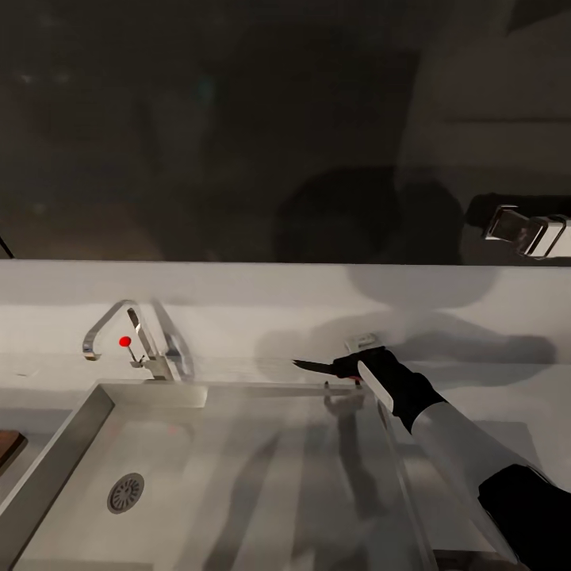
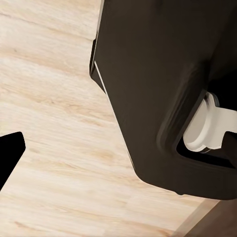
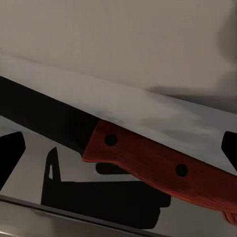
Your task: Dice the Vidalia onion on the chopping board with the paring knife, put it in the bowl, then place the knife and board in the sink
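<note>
The grey steel sink (image 1: 75, 432), with its round drain (image 1: 125, 492), takes up the lower part of the head view. My right gripper (image 1: 349, 366) hovers over the sink's back right rim. The paring knife (image 1: 313, 365) sticks out of it, dark blade pointing left. In the right wrist view the red handle (image 3: 163, 168) lies slanted across the gap between the widely spread fingertips (image 3: 10, 153), with neither pressing on it. A brown corner of the chopping board (image 1: 6, 446) shows at the far left edge. The onion, diced onion and bowl are out of view. One left fingertip (image 2: 10, 153) hangs over the floor.
A chrome tap (image 1: 119, 325) with a small red knob (image 1: 124, 342) stands behind the sink's back left corner. Grey countertop (image 1: 515, 396) runs right of the sink. A dark window spans the wall above. The left wrist view shows pale wood floor (image 2: 59, 123) and my black base (image 2: 163, 74).
</note>
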You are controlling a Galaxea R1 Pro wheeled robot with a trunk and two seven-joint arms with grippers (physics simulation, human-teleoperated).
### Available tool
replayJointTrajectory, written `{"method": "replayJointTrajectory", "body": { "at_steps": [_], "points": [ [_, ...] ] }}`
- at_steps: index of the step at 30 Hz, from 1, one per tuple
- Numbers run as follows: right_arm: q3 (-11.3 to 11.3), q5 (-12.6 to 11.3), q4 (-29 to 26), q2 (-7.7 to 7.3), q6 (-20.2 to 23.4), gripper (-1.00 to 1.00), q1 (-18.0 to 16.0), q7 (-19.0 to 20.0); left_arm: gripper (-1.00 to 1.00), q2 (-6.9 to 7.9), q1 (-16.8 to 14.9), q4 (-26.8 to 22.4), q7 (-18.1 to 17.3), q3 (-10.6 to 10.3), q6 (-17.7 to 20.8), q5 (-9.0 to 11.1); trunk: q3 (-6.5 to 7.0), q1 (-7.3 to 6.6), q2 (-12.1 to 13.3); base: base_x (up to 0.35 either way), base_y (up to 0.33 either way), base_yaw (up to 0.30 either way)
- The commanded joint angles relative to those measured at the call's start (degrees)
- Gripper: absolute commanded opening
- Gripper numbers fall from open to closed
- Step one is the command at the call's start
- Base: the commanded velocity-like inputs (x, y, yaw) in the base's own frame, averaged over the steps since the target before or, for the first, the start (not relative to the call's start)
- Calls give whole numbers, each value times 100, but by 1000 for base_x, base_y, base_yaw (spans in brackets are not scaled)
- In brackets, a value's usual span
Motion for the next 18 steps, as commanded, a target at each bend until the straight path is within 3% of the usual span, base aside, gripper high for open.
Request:
{"method": "replayJointTrajectory", "body": {
  "at_steps": [1,12,18],
  "points": [
    [40,-58,-8,-9,19,100,-7,-40,100,-6,-7,19,2,-34,-28,16,-11,3,-12,0,0,0],
    [40,-68,-12,-19,19,100,-7,-22,100,-6,-9,19,2,-33,-26,16,-11,3,-12,0,0,0],
    [42,-64,-15,-121,26,100,-7,387,100,-6,-8,19,2,-33,-26,16,-11,3,-12,0,0,0]
  ]
}}
